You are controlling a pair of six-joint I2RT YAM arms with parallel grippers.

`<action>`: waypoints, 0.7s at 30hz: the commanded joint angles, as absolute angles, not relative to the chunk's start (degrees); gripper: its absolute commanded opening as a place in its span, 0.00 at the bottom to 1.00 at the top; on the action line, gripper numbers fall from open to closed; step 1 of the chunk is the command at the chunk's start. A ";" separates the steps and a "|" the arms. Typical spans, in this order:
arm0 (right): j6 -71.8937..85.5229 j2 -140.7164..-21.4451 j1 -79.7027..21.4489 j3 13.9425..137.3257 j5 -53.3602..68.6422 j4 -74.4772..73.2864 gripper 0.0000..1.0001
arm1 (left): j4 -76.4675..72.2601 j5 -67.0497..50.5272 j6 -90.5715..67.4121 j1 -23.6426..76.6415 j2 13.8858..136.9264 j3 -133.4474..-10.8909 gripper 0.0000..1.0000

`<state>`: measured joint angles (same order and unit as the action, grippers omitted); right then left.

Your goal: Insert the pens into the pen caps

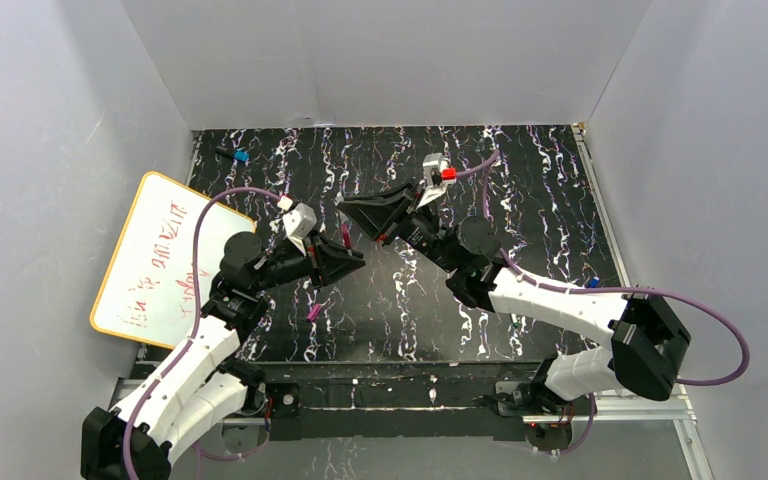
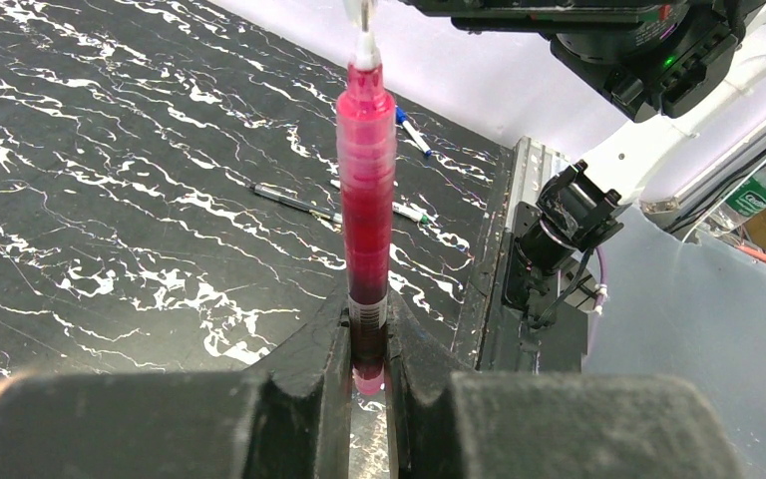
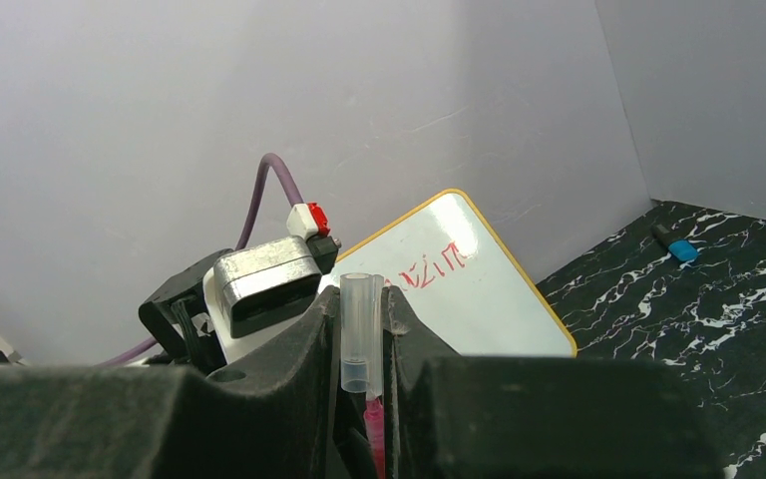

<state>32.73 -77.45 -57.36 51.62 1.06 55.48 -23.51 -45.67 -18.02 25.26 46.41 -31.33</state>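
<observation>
My left gripper [image 2: 367,324] is shut on the lower end of a magenta pen [image 2: 367,200] and holds it upright above the table, white nib on top. My right gripper [image 3: 364,319] is shut on a clear greyish pen cap [image 3: 357,332], held right over that nib. The pen's pink tip [image 3: 373,429] shows just under the cap's mouth; I cannot tell if it is inside. In the top view the two grippers meet at mid-table, left [image 1: 352,262] and right [image 1: 348,207], with the pen [image 1: 346,235] between them. A magenta cap [image 1: 312,313] lies on the mat.
A dark pen [image 2: 294,203], a white pen with a greenish end [image 2: 409,212] and a blue-capped pen [image 2: 414,133] lie near the right arm's base. A whiteboard [image 1: 160,260] lies at the left. A blue-tipped short black object [image 1: 232,155] lies at the back left.
</observation>
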 commanded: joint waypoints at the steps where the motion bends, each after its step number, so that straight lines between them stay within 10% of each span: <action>1: 31.65 -75.65 -57.74 51.44 0.74 58.49 0.01 | -23.73 -46.47 -17.68 25.41 46.05 -32.76 0.00; 21: 31.64 -76.79 -58.10 49.69 0.51 58.89 0.01 | -23.56 -46.58 -17.67 25.45 45.71 -32.76 0.00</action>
